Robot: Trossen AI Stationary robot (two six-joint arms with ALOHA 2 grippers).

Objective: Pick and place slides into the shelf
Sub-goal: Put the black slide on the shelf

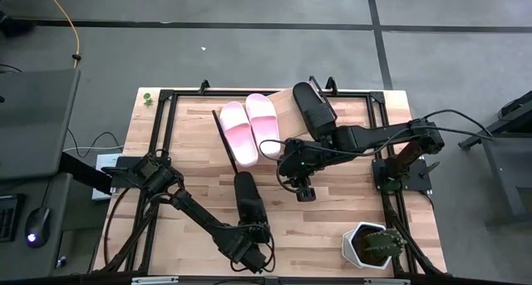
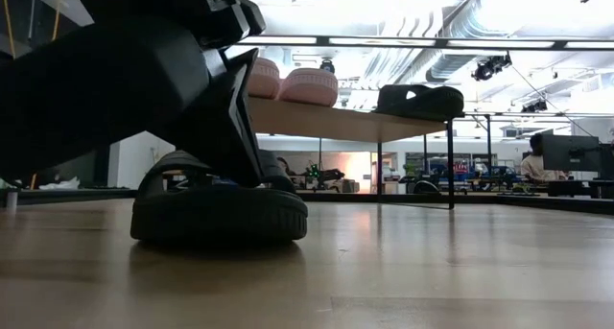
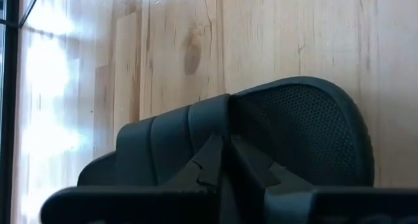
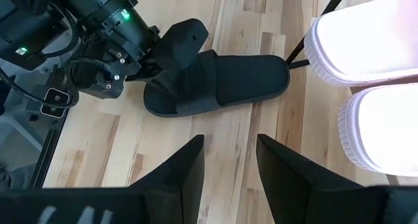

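One black slide (image 1: 248,198) lies flat on its sole on the tabletop, also in the low view (image 2: 219,209). My left gripper (image 1: 249,233) is at its near end, shut on its strap. The slanted wooden shelf (image 1: 283,106) at the table's far side carries two pale pink slides (image 1: 237,131) (image 1: 264,123) and the other black slide (image 1: 314,109), all resting on their soles. My right gripper (image 1: 304,194) hovers open to the right of the lying slide and in front of the shelf, touching nothing. My left gripper (image 3: 225,145) is shut on the black slide's strap at the edge next to the footbed (image 3: 227,119). One finger (image 3: 206,162) lies on the strap's outer side, the other (image 3: 255,165) on the footbed side. It comes slanting down from the near side. The slide's sole (image 2: 219,223) rests on the table.
A cactus in a white pot (image 1: 370,245) stands near the table's near right corner. A black metal frame (image 1: 166,135) runs along the table's left, right and far sides. Bare wood (image 1: 332,227) lies between the lying slide and the pot.
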